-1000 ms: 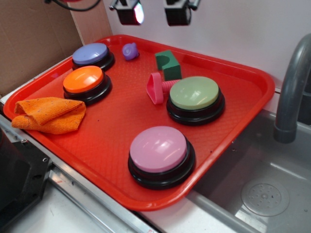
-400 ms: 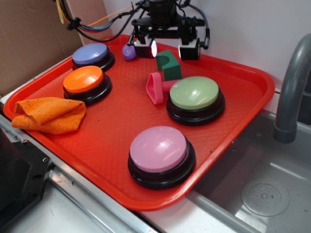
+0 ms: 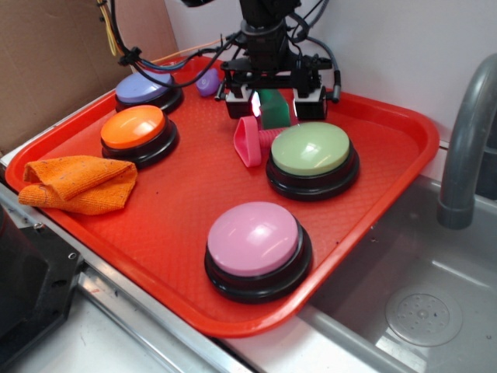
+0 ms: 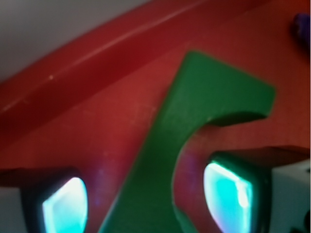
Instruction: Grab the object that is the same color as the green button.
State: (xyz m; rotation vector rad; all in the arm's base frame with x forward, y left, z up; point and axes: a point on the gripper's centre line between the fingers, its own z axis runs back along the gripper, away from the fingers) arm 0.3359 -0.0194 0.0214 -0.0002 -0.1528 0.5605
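Exterior view: sitting low over the far part of the red tray, the gripper, spread wide, fingers standing apart on either side of the dark green block and not pressing on it. Resting on the tray floor between those fingers, the block, just beyond the pale green button and just right of the pink toy piece, which is lying touching or nearly touching the green button's left edge. Sitting near the front of the tray, a pink button; at the left, an orange button with a purple button farther back, partly crossed by hanging cables. Peeking out behind the arm, a small purple knob. Lying at the tray's left near corner, a crumpled orange cloth. At the right, a steel sink and a grey faucet.

Wrist view: filling the middle of the picture, the block, its curved notch facing right. Flanking it at the bottom corners, the two finger pads, glowing cyan, with red tray showing between block and right pad. Released, holding nothing.
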